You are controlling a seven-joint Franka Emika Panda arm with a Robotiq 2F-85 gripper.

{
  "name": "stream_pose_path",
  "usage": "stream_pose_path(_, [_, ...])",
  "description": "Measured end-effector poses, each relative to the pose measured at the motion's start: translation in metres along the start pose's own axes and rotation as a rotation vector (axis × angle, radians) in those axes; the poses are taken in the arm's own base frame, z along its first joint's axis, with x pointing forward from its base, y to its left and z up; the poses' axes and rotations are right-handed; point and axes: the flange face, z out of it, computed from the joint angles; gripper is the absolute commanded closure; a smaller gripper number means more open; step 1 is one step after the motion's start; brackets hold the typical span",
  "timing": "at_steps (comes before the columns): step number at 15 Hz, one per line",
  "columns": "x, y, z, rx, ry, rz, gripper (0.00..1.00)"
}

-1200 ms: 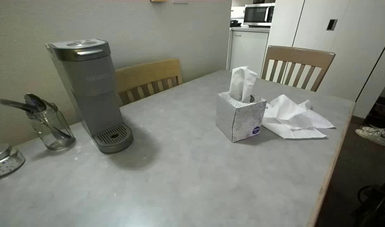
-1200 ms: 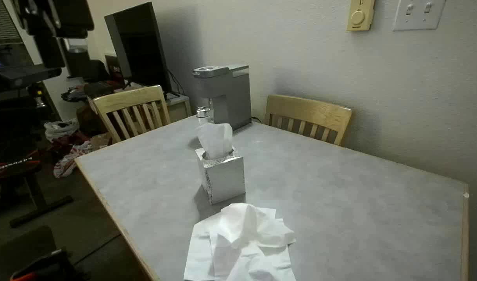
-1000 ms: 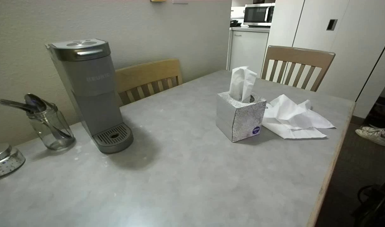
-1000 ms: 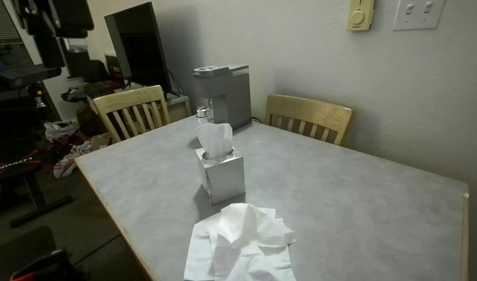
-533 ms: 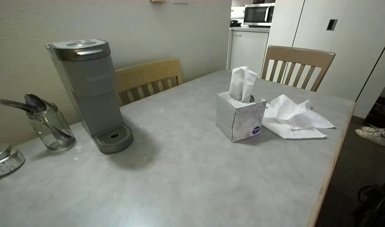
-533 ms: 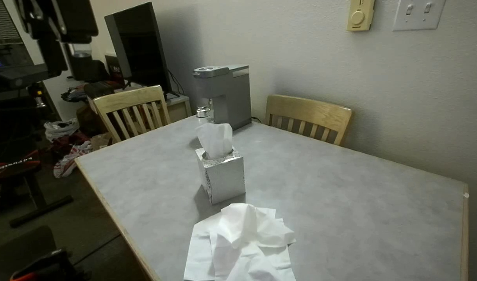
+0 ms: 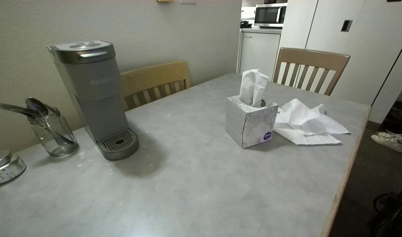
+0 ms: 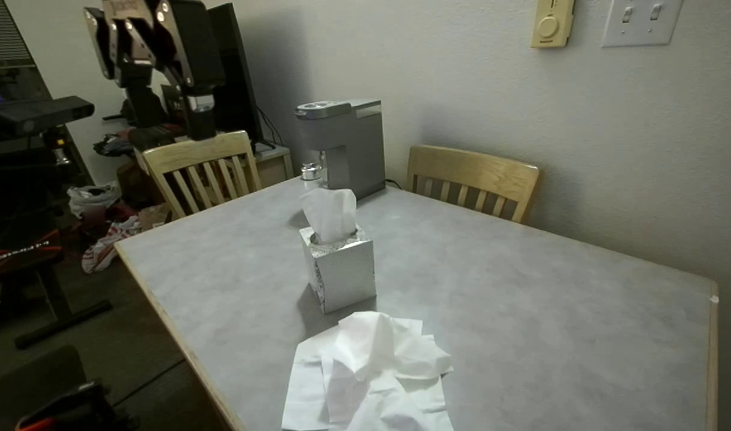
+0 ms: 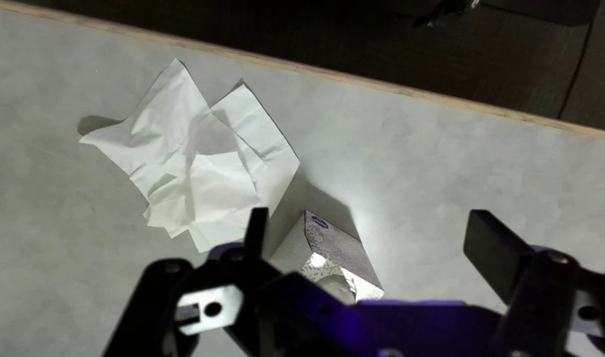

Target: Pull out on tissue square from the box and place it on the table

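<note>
A patterned tissue box stands upright on the grey table, with a white tissue sticking up from its opening. The box and tissue show in both exterior views. Loose crumpled tissues lie beside the box, also in an exterior view. My gripper is open and empty, high in the air at the upper left there. In the wrist view, my gripper's fingers are wide apart, with the box below; the gripper body hides most of the upright tissue. The loose tissues lie left.
A tall grey coffee maker stands on the table near the wall. Near it are a glass jar with utensils and a low glass container. Wooden chairs stand at the table. The table's wooden edge crosses the wrist view.
My gripper has moved right and slightly down in an exterior view, mostly in the last half second. A small dark shape now shows at an exterior view's top right. Box and tissues have not moved.
</note>
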Motion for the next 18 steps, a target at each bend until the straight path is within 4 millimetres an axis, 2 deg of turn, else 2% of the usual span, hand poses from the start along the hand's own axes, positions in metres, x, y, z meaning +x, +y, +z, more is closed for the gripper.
stream_pose_path(7, [0.043, 0.003, 0.039, 0.007, 0.053, -0.105, 0.00])
stream_pose_path(18, [0.091, -0.006, 0.099, -0.005, 0.011, -0.181, 0.00])
